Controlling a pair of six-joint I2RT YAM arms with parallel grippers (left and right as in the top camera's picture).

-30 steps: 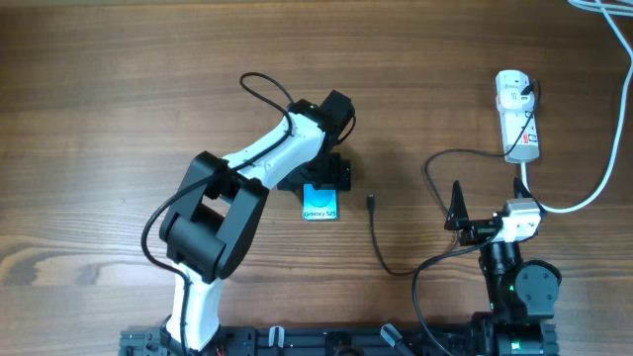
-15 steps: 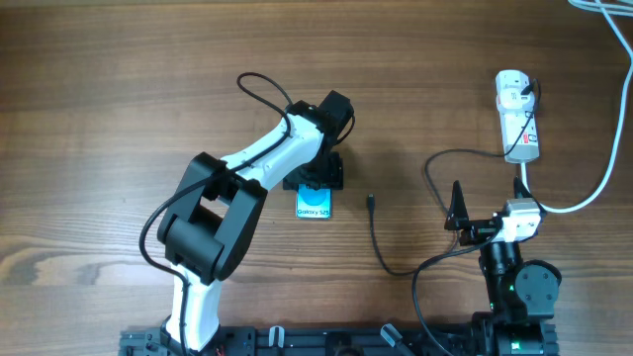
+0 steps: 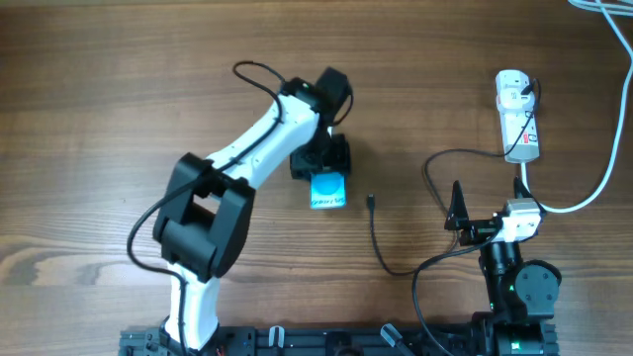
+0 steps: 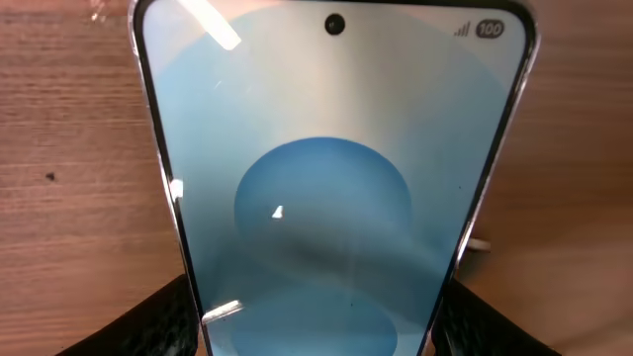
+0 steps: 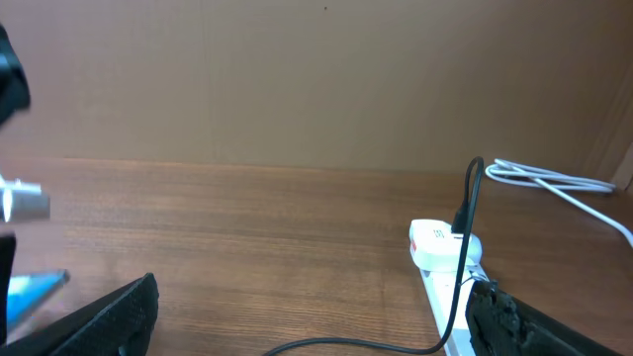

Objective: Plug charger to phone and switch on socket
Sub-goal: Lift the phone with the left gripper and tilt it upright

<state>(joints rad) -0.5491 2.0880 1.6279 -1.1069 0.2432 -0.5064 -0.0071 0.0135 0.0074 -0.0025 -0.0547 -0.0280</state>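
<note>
The phone (image 3: 328, 190), its screen cyan, is tilted up left of the table's middle, and it fills the left wrist view (image 4: 331, 188). My left gripper (image 3: 320, 161) is part open around its far end, a finger on each long edge (image 4: 316, 331). The charger's small connector tip (image 3: 370, 202) lies free on the wood just right of the phone. Its thin black cable (image 3: 380, 255) loops right to a black plug (image 3: 533, 91) in the white socket (image 3: 516, 127). My right gripper (image 3: 457, 208) is open and empty (image 5: 312, 321) near its base; the socket (image 5: 442, 247) is ahead to its right.
A thick white cord (image 3: 603, 188) runs from the socket to the table's far right corner, and it also shows in the right wrist view (image 5: 554, 179). Both robot bases and their black cables stand along the front edge (image 3: 326, 341).
My left gripper has shifted the phone a little away from the front edge and to the right, turning it slightly. The charger tip, the socket and the right arm have not moved.
</note>
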